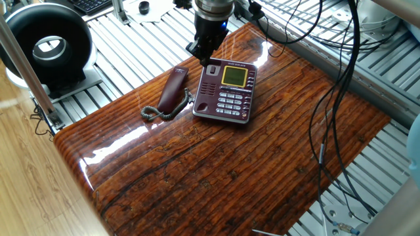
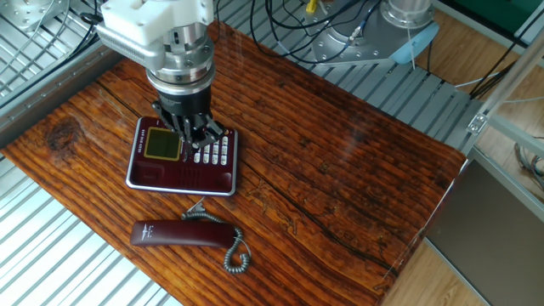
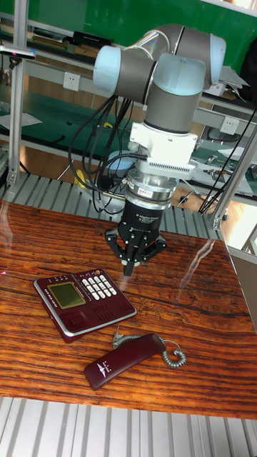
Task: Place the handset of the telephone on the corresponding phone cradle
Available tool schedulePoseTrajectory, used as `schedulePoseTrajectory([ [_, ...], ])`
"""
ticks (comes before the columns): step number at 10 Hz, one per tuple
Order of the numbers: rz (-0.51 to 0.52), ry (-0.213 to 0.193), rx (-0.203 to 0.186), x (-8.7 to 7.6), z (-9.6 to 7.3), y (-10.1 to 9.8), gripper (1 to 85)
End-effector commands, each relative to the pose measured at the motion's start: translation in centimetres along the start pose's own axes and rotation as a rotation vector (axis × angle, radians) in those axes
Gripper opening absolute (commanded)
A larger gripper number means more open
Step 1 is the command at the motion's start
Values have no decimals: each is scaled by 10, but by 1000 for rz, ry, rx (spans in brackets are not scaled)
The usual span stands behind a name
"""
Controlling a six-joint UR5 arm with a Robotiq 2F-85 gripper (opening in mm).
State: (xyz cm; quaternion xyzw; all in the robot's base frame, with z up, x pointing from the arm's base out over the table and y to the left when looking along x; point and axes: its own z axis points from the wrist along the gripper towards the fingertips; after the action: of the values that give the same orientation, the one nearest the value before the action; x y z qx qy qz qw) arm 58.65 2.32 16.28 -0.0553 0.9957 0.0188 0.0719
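The handset (image 3: 123, 360) is seen lying off its phone cradle (image 1: 204, 96), beside the telephone (image 3: 84, 301); the gripper (image 3: 130, 269), fingers nearly together, is held empty above.

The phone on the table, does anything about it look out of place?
Yes. The handset lies off the telephone, flat on the table beside it, leaving the phone cradle empty.

One telephone (image 1: 224, 92) on tabletop (image 1: 216, 164). One handset (image 1: 172, 90), off base. One coiled cord (image 1: 164, 111). One LCD screen (image 1: 234, 76). One phone cradle (image 1: 206, 88). One arm, one pincer (image 3: 131, 268). One black ring-shaped device (image 1: 47, 44) beyond tabletop.
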Motion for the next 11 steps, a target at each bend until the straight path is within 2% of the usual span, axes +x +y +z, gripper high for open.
schedulePoseTrajectory([
  [1,-19,-26,-36,-7,2,9,40],
  [5,-31,-31,-31,-8,4,9,23],
  [6,-38,-48,-24,-12,4,7,20],
  [7,-73,-140,-16,-36,1,6,20],
  [8,-67,-164,-21,-42,0,8,10],
  [9,-52,-106,-30,-27,2,9,10],
  [10,-26,-60,-13,-15,3,4,10],
  [11,5,-43,-30,-11,4,8,10],
])
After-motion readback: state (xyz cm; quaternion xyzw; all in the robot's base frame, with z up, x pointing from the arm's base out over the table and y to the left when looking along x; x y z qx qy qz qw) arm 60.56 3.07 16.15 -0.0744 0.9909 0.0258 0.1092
